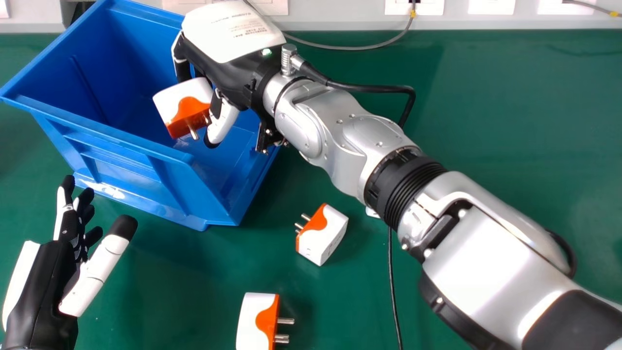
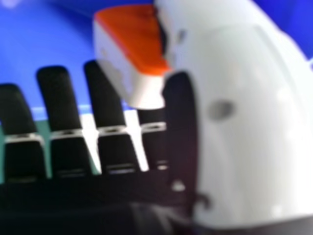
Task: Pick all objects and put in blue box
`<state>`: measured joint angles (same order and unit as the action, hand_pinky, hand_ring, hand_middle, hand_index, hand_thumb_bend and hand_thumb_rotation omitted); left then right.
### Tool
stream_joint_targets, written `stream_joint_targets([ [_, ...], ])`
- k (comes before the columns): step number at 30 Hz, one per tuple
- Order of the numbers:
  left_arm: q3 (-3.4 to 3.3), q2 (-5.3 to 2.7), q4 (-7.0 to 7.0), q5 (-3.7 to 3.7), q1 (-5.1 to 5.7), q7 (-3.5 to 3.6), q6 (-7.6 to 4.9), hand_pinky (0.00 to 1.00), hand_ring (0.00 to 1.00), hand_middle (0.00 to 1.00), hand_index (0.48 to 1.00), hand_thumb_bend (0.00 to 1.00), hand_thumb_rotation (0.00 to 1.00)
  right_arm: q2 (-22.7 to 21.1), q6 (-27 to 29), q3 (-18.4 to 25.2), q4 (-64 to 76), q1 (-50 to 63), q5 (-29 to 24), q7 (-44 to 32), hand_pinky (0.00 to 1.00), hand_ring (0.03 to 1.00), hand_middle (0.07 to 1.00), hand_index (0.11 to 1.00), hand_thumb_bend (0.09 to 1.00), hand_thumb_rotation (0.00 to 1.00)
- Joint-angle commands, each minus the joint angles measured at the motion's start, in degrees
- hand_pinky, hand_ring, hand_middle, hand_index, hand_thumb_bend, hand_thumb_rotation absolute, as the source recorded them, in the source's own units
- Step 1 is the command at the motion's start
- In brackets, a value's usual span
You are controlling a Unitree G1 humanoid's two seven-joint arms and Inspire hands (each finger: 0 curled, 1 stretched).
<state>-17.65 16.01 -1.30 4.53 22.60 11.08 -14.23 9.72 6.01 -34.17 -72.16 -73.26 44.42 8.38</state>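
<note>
Right hand [image 1: 228,73]: closed in a pinch, thumb and fingers gripping the held adapter, above the opening of the blue box.
Held adapter [image 1: 177,99]: white and orange, tilted between thumb and fingers, its prongs toward the near side; how high it sat over the box floor could not be told.
Blue box [image 1: 121,165]: upright at the far left of the green table [image 1: 486,121], its inner floor partly hidden by the hand.
Middle adapter [image 1: 328,236]: on the table, just to the near right of the box, its prongs toward the far left.
Near adapter [image 1: 249,321]: on the table at the near side, apart from the middle one, its prongs to the right.
Left hand [image 1: 41,277]: open at the near left, its fingers relaxed and holding nothing.
</note>
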Motion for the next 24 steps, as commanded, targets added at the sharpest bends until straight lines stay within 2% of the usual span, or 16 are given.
stream_joint_targets([
  [1,0.01,-0.57,-1.43,0.59,0.53,0.04,-0.74,0.95,1.0,1.0,1.0,0.91,0.79,1.6,-0.9,0.2,-0.1,-3.6,-0.4,2.2,0.37,0.453,0.49,0.479,0.499,0.0],
  [6,0.28,-0.94,-1.96,0.56,0.88,-0.05,-0.85,0.95,1.0,1.0,1.0,0.91,0.79,2.1,-1.4,0.6,-0.7,-3.5,-1.1,3.2,0.37,0.451,0.488,0.479,0.5,0.0],
  [12,0.17,-1.37,-2.88,1.38,1.21,0.34,-0.17,0.94,1.0,1.0,1.0,0.91,0.79,2.3,-1.2,0.7,-1.2,-2.7,-2.2,4.5,0.38,0.45,0.487,0.477,0.501,0.0],
  [17,0.26,-1.56,-3.78,0.6,1.76,-0.22,0.3,0.94,1.0,1.0,1.0,0.91,0.78,2.2,-0.9,1.3,-1.2,-2.1,-2.9,5.0,0.37,0.449,0.488,0.479,0.501,0.0],
  [23,0.59,-2.1,-5.54,0.25,2.61,-0.67,1.19,0.94,1.0,1.0,1.0,0.91,0.77,2.7,-0.7,2.6,-1.4,-1.3,-5.2,3.5,0.37,0.451,0.486,0.479,0.502,0.0],
  [24,0.59,-2.15,-5.64,0.41,2.63,-0.6,1.4,0.94,1.0,1.0,1.0,0.92,0.77,2.8,-0.4,2.8,-1.4,-1.2,-5.6,3.2,0.37,0.454,0.492,0.49,0.5,0.0],
])
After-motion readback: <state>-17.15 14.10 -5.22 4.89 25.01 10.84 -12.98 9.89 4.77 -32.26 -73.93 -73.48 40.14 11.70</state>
